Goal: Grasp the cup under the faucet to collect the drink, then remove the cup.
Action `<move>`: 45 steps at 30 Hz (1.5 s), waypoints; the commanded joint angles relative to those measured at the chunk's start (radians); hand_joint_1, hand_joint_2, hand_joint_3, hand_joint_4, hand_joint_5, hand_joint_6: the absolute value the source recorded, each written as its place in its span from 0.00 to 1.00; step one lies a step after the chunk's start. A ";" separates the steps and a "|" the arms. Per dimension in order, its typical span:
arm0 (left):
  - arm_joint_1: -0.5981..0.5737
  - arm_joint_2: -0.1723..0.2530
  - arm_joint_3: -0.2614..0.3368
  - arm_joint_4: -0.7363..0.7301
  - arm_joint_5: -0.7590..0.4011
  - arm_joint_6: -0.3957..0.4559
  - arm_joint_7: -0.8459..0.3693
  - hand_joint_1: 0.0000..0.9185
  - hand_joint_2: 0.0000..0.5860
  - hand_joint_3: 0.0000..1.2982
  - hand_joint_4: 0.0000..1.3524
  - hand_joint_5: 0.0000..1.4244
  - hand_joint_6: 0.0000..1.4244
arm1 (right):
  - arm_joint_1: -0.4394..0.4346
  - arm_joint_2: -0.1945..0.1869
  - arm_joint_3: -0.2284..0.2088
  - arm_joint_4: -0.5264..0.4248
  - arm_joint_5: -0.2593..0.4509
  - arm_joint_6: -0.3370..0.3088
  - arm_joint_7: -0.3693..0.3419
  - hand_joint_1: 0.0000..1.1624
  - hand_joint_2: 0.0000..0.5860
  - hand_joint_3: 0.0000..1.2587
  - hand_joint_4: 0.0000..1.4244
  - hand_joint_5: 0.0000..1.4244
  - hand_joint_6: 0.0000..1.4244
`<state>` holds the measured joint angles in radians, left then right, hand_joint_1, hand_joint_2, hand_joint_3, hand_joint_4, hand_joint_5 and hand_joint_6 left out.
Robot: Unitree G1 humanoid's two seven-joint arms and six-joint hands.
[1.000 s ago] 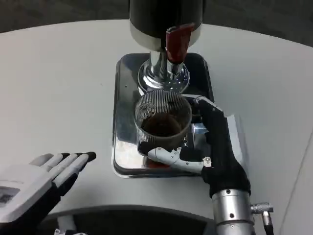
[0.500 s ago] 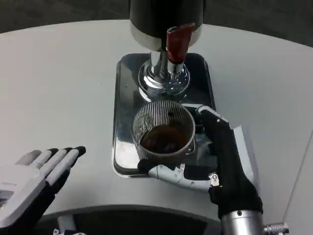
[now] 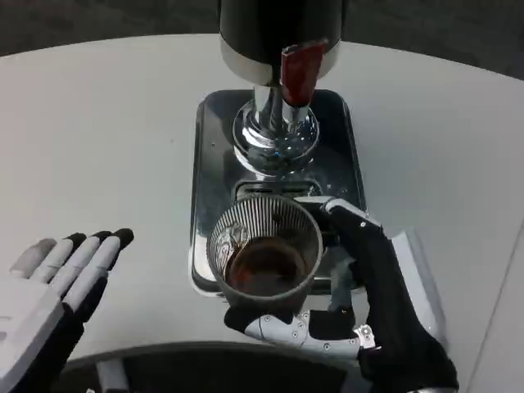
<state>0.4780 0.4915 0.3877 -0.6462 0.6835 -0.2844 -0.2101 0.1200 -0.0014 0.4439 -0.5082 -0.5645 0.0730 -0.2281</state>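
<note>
Right hand wrapped round the cup, thumb across its near side, fingers round the far side. Cup holding dark drink, sitting over the near edge of the steel tray, well clear of the red-handled faucet. Risk now: any tilt or jerk and out slops the liquid; a loose hold on ribbed glass and down it slides; base could catch the tray lip. Left hand open, flat, idle above the desk.

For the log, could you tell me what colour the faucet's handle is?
Red: the handle shows best in the head view, above the cup.
</note>
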 commanded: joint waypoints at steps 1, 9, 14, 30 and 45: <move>0.040 -0.010 -0.002 -0.011 0.026 -0.038 0.027 0.00 0.00 0.00 0.00 0.00 0.00 | 0.048 0.036 0.053 -0.095 -0.002 0.004 0.028 0.90 0.15 0.61 0.69 0.74 0.99; 0.058 -0.007 -0.021 -0.001 0.049 -0.051 0.011 0.00 0.00 0.00 0.00 0.00 0.00 | 0.114 0.018 0.077 -0.174 0.002 0.023 0.065 0.90 0.15 0.61 0.69 0.75 0.99; 0.067 -0.008 -0.027 -0.001 0.053 -0.055 0.017 0.00 0.00 0.00 0.00 0.00 0.00 | 0.122 0.001 0.085 -0.208 0.000 0.023 0.085 0.90 0.15 0.61 0.69 0.75 0.99; 0.056 -0.009 -0.047 -0.015 0.053 -0.066 0.002 0.00 0.00 0.00 0.00 0.00 0.00 | 0.172 -0.014 0.103 -0.264 0.019 0.025 0.123 0.90 0.15 0.61 0.69 0.75 0.99; 0.010 -0.004 -0.074 -0.014 0.057 -0.050 -0.011 0.00 0.01 0.00 0.00 0.00 0.00 | 0.185 -0.026 0.078 -0.274 0.043 0.017 0.118 0.90 0.15 0.62 0.70 0.75 0.99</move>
<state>0.4834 0.4804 0.3271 -0.6565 0.7242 -0.3364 -0.2083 0.2625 -0.0769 0.4702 -0.7267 -0.5390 0.1135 -0.0972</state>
